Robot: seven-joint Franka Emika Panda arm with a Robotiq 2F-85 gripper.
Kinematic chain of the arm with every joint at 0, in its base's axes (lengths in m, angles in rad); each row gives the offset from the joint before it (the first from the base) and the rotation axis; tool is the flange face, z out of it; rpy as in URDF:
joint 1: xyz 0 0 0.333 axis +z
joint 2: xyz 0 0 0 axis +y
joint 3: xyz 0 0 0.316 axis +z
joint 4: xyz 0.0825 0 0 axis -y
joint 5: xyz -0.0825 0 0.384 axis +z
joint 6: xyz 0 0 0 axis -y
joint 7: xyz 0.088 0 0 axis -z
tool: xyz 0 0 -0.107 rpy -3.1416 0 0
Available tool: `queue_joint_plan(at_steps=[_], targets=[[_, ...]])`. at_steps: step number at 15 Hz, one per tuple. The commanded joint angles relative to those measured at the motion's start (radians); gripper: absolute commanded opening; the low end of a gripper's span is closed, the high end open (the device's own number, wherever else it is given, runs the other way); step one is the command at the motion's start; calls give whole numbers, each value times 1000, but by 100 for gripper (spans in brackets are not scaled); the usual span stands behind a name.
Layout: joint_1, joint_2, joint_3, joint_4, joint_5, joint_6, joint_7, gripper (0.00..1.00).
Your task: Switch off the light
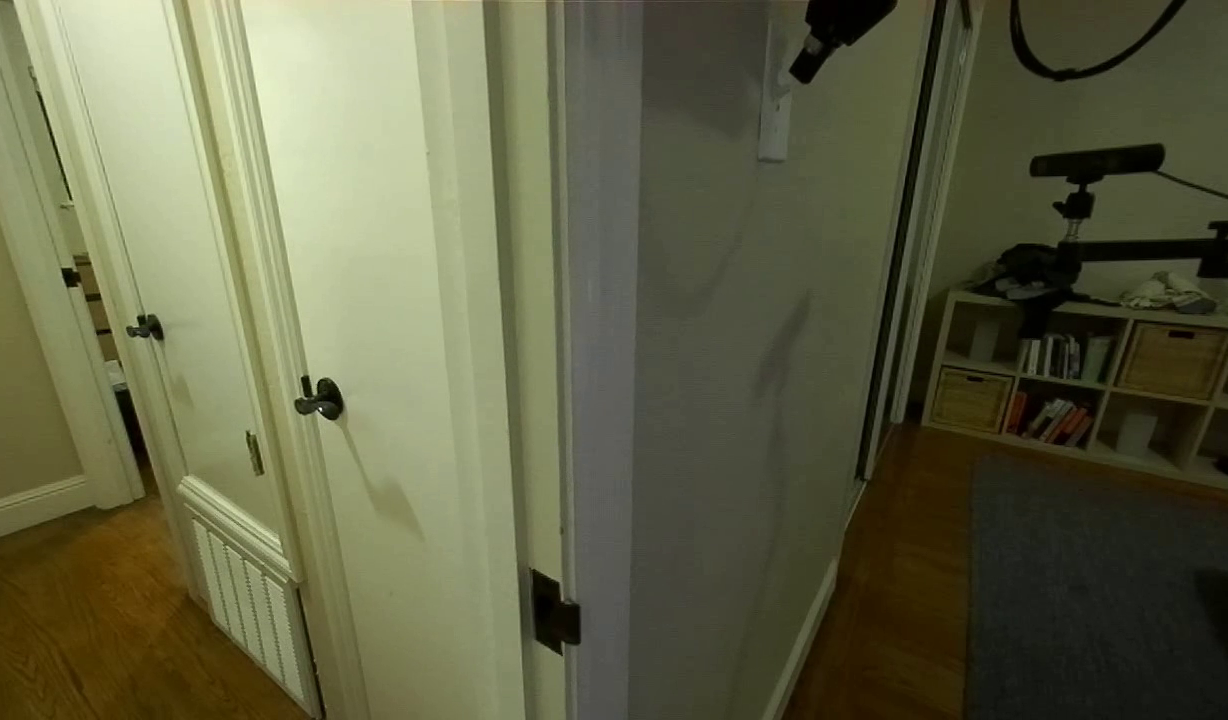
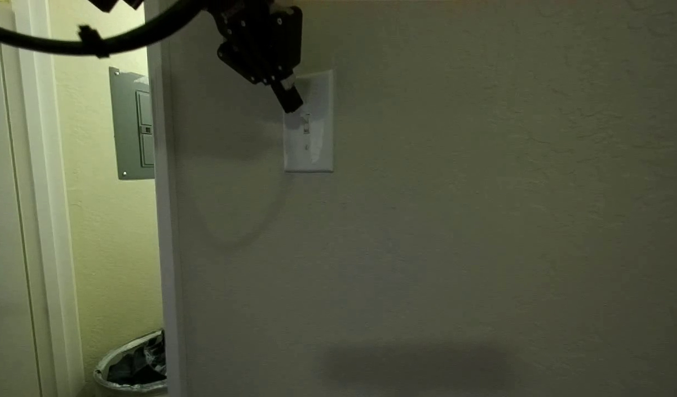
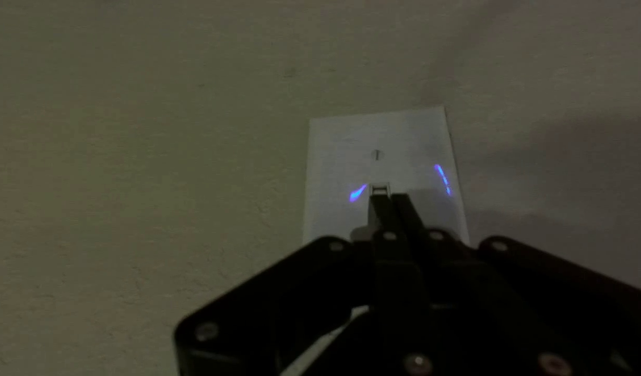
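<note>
Light switch is standing upright on wall; gripper is pointing in from eleven o'clock in an exterior view, fingers lying together.

Dim overall, greenish cast. Light stronger at left in both exterior views; pale door brightest, lever handle throwing a soft shadow down and right, door frames slanting toward left edge. Wall right of the door grey, shaded. In an exterior view, faint curved shadow below-left of switch plate, blurred dark band lower down. Wrist view darkest, grainy, soft; gripper near-black, two blue-violet glints on the switch plate
</note>
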Motion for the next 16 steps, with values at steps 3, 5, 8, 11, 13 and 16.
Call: queue_joint_plan(at_steps=[3, 5, 8, 11, 13, 16], targets=[[1, 36, 2, 20, -16, 15, 12, 4], [5, 30, 1, 2, 3, 7, 4, 4], [8, 21, 2, -29, 9, -14, 0, 5], [12, 1, 5, -76, 8, -34, 2, 4], [18, -30, 12, -110, 10, -70, 3, 4], [30, -60, 30, -141, 3, -207, 12, 3]])
